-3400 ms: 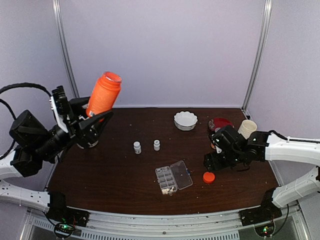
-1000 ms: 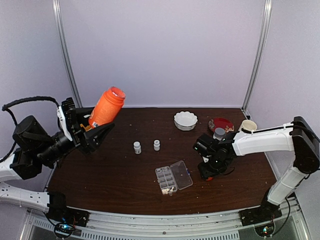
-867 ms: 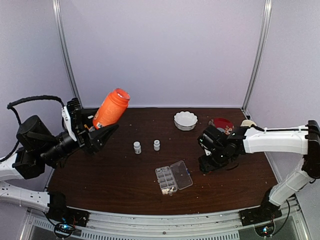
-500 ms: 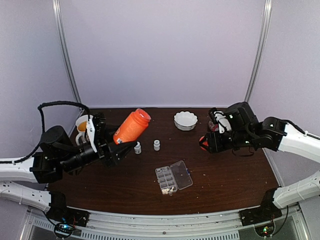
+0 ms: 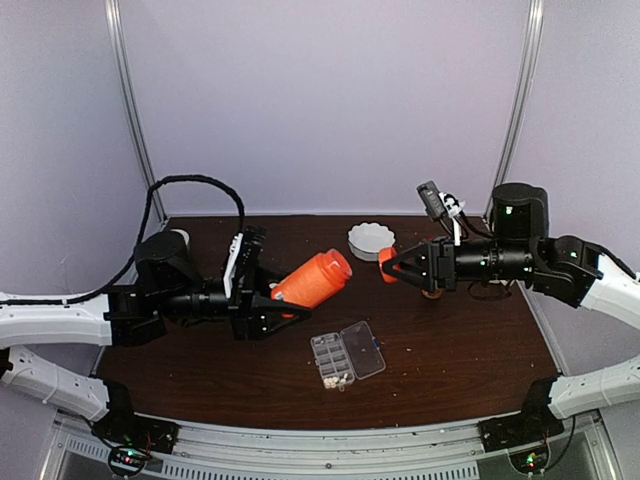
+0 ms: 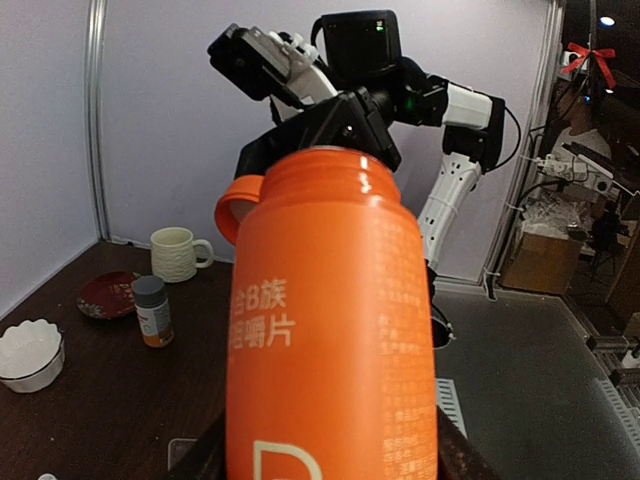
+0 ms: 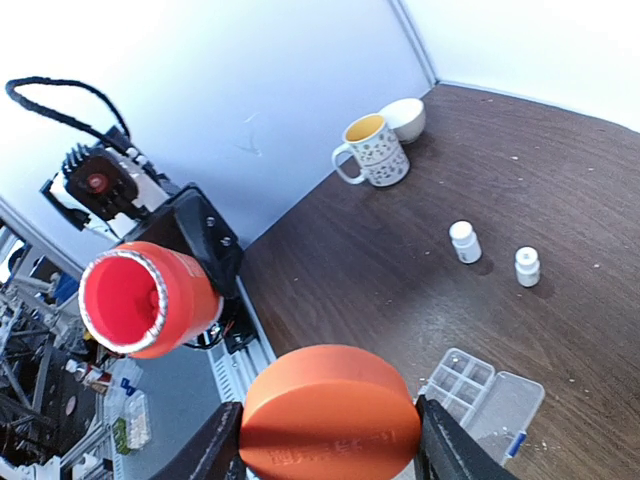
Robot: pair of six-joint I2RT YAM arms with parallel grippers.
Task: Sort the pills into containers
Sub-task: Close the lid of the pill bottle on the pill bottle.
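Orange bottle [image 5: 312, 280] is being gripped by L gripper [image 5: 283, 296], jaws clenched round its lower body. It is being held above the surface [image 5: 460, 340], tilted almost flat, w/ the uncapped mouth turned right toward R gripper [image 5: 390, 264]. Orange cap [image 5: 386, 266] is being pinched btwn the R jaws, in the air, just right of the bottle mouth but apart from it.

Clear organiser box [image 5: 347, 358] is lying near-centre on the surface, lid folded open to the right, nearer than the bottle mouth. Pills [image 5: 334, 380] are showing as pale clusters in its nearest cells [image 5: 336, 376]; contents of the other cells can't be told.

Two tiny white bottles [image 7: 463, 241] [image 7: 527, 266] are standing upright just beyond the box, seen in R wrist view only. White bowl [image 5: 371, 241] is sitting far-centre. Patterned mug [image 7: 372, 150] is standing far-left. Red plate [image 6: 108, 295] is lying far-right, w/ a grey-capped bottle [image 6: 152, 310] just beside it.
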